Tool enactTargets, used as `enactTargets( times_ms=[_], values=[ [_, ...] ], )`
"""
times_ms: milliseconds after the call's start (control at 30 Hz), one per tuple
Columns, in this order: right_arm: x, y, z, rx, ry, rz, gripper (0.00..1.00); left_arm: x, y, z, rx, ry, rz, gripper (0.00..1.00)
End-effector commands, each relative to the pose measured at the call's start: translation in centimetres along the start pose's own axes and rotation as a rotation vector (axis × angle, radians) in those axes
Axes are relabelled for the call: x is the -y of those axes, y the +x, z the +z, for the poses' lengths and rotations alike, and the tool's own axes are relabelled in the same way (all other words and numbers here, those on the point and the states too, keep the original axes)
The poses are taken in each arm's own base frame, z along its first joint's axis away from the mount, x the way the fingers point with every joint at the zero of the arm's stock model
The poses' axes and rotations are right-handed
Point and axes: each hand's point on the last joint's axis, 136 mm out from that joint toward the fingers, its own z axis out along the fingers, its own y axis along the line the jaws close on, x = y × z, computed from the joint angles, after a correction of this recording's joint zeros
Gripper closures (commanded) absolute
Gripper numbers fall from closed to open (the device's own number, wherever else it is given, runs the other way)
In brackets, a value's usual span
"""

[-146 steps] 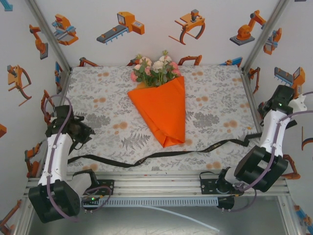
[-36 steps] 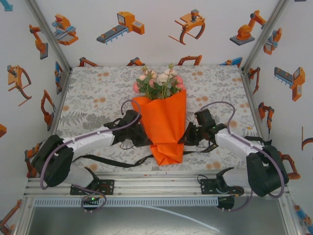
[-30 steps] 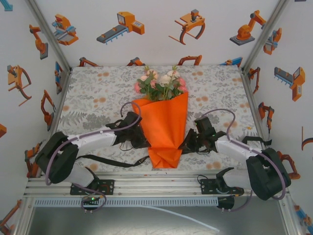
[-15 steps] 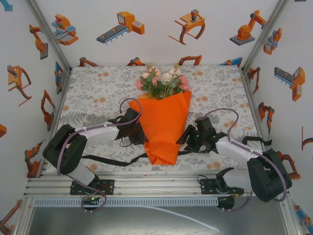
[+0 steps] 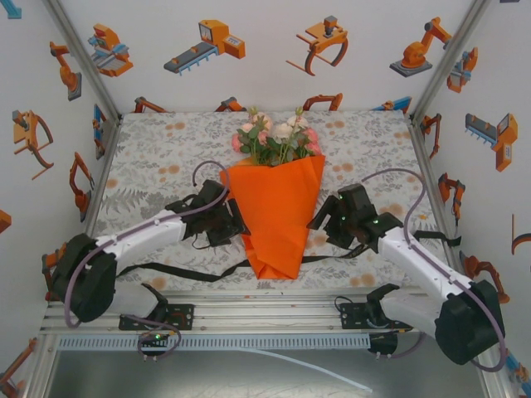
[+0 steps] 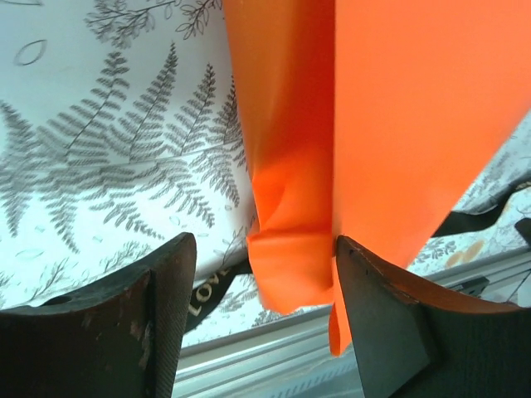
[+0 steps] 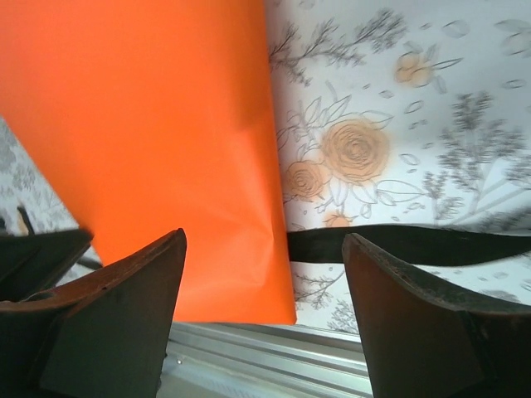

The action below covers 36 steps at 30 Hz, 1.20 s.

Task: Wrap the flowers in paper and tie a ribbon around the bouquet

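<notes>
The bouquet lies in the middle of the table: pink and white flowers (image 5: 278, 137) sprout from the wide far end of an orange paper (image 5: 275, 207) cone whose tip points at the near edge. The black ribbon (image 5: 187, 271) runs across the table under the cone's tip and comes out on the right side too. My left gripper (image 5: 238, 224) is open beside the cone's left edge; in its wrist view the paper's folded tip (image 6: 290, 265) sits between the left gripper's (image 6: 264, 243) spread fingers, above the ribbon (image 6: 207, 290). My right gripper (image 5: 319, 222) is open beside the right edge, over paper (image 7: 149, 124) and ribbon (image 7: 415, 245).
An aluminium rail (image 5: 265, 303) runs along the table's near edge just below the cone's tip. White walls with robot cartoons close in the left, right and far sides. Purple cables (image 5: 207, 166) loop above both wrists.
Both grippers have opened and drawn slightly away from the cone's sides. The bouquet has settled flat with its top shifted a little to the right.
</notes>
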Motion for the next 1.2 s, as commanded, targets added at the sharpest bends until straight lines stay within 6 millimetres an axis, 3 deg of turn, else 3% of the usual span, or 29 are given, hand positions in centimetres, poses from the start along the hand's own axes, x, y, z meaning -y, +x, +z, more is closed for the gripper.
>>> enactTargets(
  times_ms=[0, 100, 233, 333, 467, 633, 700, 733, 800, 867, 900, 1033, 1167],
  values=[
    [3.1, -2.7, -2.7, 0.078, 0.171, 0.013, 0.30, -2.0, -1.2, -3.7, 0.073, -0.069, -0.069, 0.35],
    [6.8, -4.5, -4.0, 0.083, 0.286, 0.099, 0.30, -4.8, -1.6, -6.6, 0.138, -0.128, -0.185, 0.34],
    [12.4, -6.0, -5.0, 0.059, 0.422, 0.190, 0.28, -9.2, -0.5, -9.6, 0.184, -0.222, -0.318, 0.33],
    [14.6, -6.3, -4.3, 0.009, 0.459, 0.218, 0.28, -12.4, 0.9, -11.2, 0.213, -0.272, -0.396, 0.30],
    [16.3, -6.5, -2.4, -0.052, 0.473, 0.265, 0.29, -15.3, 3.3, -11.5, 0.217, -0.284, -0.478, 0.27],
    [17.3, -8.7, 0.2, -0.008, 0.442, 0.237, 0.33, -17.7, 5.6, -11.5, 0.217, -0.294, -0.555, 0.23],
    [17.8, -9.3, 1.6, -0.016, 0.435, 0.236, 0.41, -18.5, 6.1, -11.5, 0.229, -0.301, -0.590, 0.21],
    [18.1, -9.3, 2.0, -0.025, 0.436, 0.246, 0.49, -18.8, 6.3, -11.5, 0.229, -0.311, -0.609, 0.20],
    [18.1, -9.7, 3.2, -0.041, 0.407, 0.259, 0.78, -19.8, 7.1, -11.6, 0.229, -0.359, -0.677, 0.14],
    [17.5, -10.2, 3.6, -0.041, 0.374, 0.271, 0.96, -20.7, 7.5, -11.8, 0.231, -0.414, -0.714, 0.12],
    [16.8, -10.6, 3.6, -0.031, 0.344, 0.272, 1.00, -21.0, 7.4, -12.0, 0.236, -0.438, -0.723, 0.11],
    [14.0, -13.4, 2.4, 0.063, 0.237, 0.266, 1.00, -21.4, 5.8, -12.4, 0.289, -0.485, -0.732, 0.11],
    [12.8, -15.2, 1.7, 0.099, 0.206, 0.276, 1.00, -23.2, 5.3, -12.6, 0.296, -0.569, -0.800, 0.10]
  ],
)
